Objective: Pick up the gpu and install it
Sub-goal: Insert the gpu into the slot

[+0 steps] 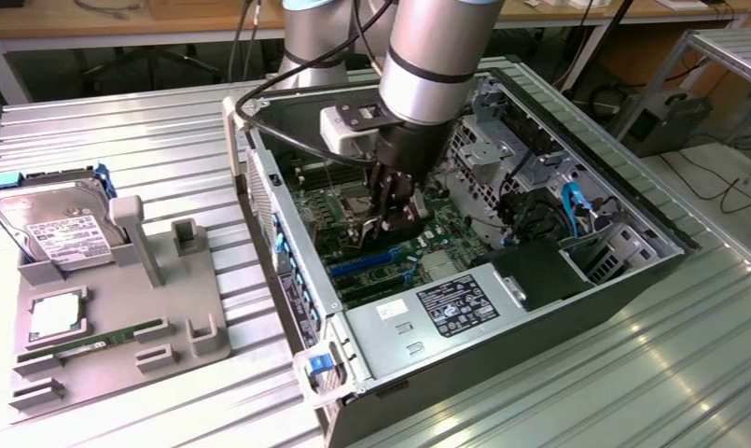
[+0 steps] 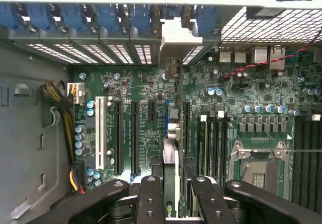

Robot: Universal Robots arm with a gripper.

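Observation:
The open computer case [image 1: 288, 280] lies on its side on the metal table, and the arm reaches down into it. My gripper [image 1: 396, 222] hangs just over the green motherboard [image 1: 438, 238], near the blue expansion slots [image 1: 356, 266]. In the wrist view the gripper [image 2: 171, 189] is shut on the gpu [image 2: 171, 153]. The card appears edge-on as a thin strip between the black fingers [image 2: 150, 196]. It runs toward the case's rear wall, where its silvery bracket [image 2: 173, 38] sits at the slot openings. Whether the card's lower edge touches the slot is hidden.
A grey fixture tray [image 1: 163, 317] at the exterior view's left holds a hard drive [image 1: 51, 229], a CPU chip [image 1: 54, 317] and a green RAM stick [image 1: 102, 338]. Inside the case are the power supply [image 1: 456, 308], the CPU socket [image 2: 259, 168], a white slot [image 2: 99, 133] and yellow cables [image 2: 63, 118].

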